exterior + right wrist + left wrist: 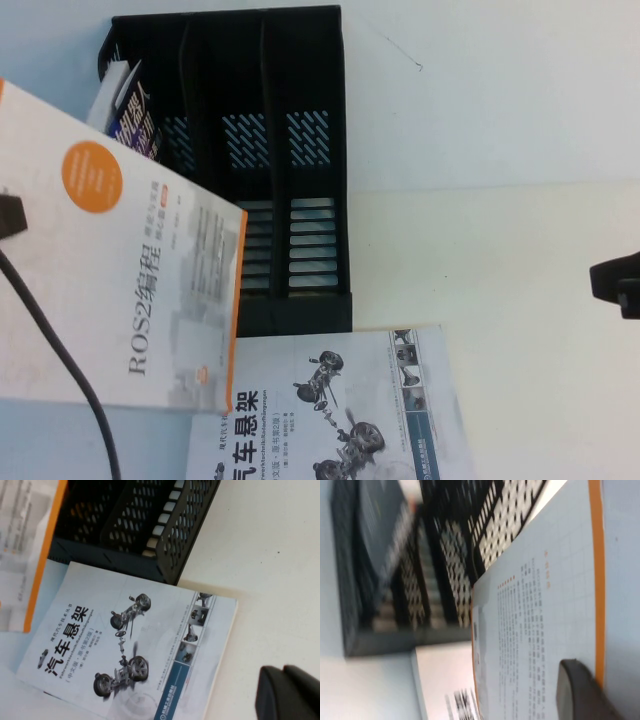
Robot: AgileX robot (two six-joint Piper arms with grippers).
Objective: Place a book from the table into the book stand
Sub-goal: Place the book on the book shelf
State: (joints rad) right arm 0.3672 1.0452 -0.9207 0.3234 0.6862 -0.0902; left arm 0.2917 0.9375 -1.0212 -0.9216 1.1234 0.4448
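Observation:
The white ROS2 book (130, 270) with its orange circle and orange edge is held up off the table (500, 150), tilted, in front of the left part of the black book stand (265, 150). My left gripper (8, 215) shows at the far left edge, shut on the book. In the left wrist view one dark finger (580, 690) presses flat on the book's printed cover (540, 615), with the book stand (420, 580) beyond it. My right gripper (618, 283) hangs at the right edge over bare table, fingers together and holding nothing.
A thick dark book (130, 115) stands in the stand's left slot. A grey-white book with a vehicle suspension picture (330, 410) lies flat just in front of the stand. A black cable (60, 340) runs down from the left gripper.

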